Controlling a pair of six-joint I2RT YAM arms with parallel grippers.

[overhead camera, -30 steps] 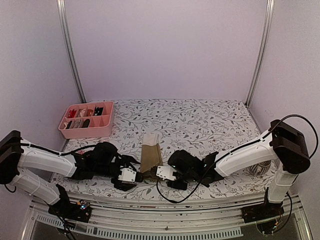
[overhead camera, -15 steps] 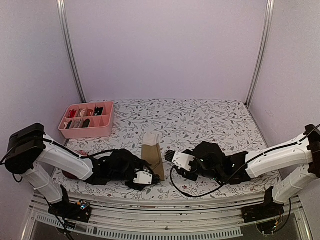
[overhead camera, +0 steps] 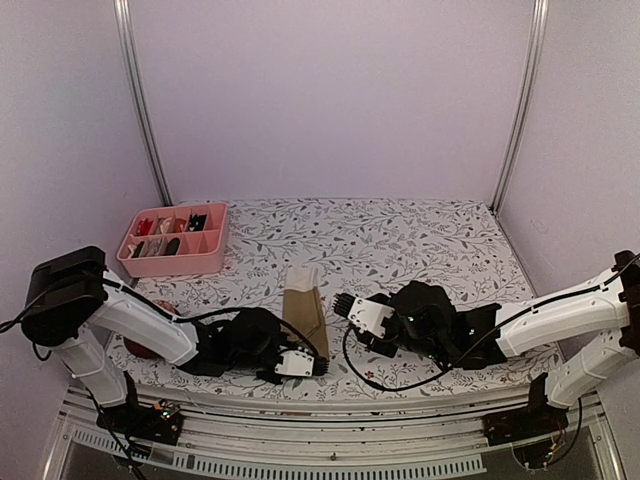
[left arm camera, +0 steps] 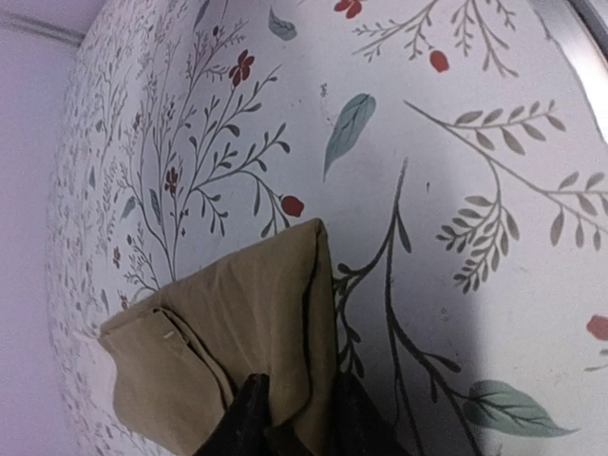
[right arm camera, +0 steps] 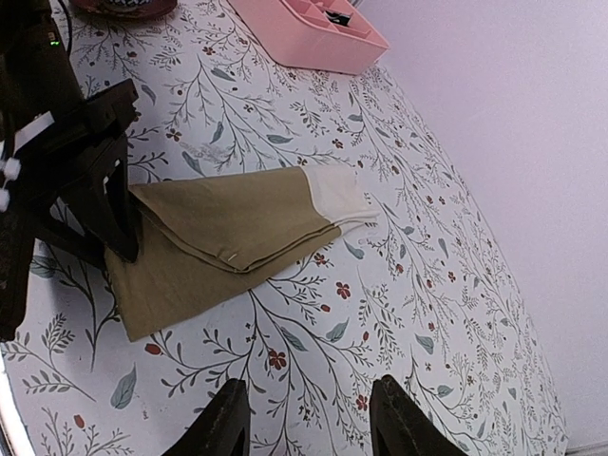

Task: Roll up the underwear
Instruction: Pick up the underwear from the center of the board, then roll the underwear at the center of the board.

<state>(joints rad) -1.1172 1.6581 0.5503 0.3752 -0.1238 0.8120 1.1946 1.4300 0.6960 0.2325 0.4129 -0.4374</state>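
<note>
The tan underwear point(overhead camera: 303, 310) lies folded in a long narrow strip at the table's middle, its pale band point(overhead camera: 301, 277) at the far end. My left gripper point(overhead camera: 316, 366) sits at the strip's near end. In the left wrist view its fingers point(left arm camera: 249, 418) are pinched on a raised fold of the tan underwear point(left arm camera: 228, 332), so my left gripper point(left arm camera: 299, 415) is shut on the cloth. My right gripper point(overhead camera: 345, 307) hovers just right of the strip. It stands open point(right arm camera: 309, 418) over bare table, with the underwear point(right arm camera: 218, 233) ahead of it and untouched.
A pink divided tray point(overhead camera: 172, 241) with small items stands at the back left, also seen as the pink tray point(right arm camera: 309, 38) in the right wrist view. A dark reddish object point(overhead camera: 140, 345) lies by the left arm. The table's front edge runs close behind both grippers.
My left gripper slid right to the strip's near end and closed from wide open onto the cloth. My right gripper pulled away to the right of the strip, its opening unchanged.
</note>
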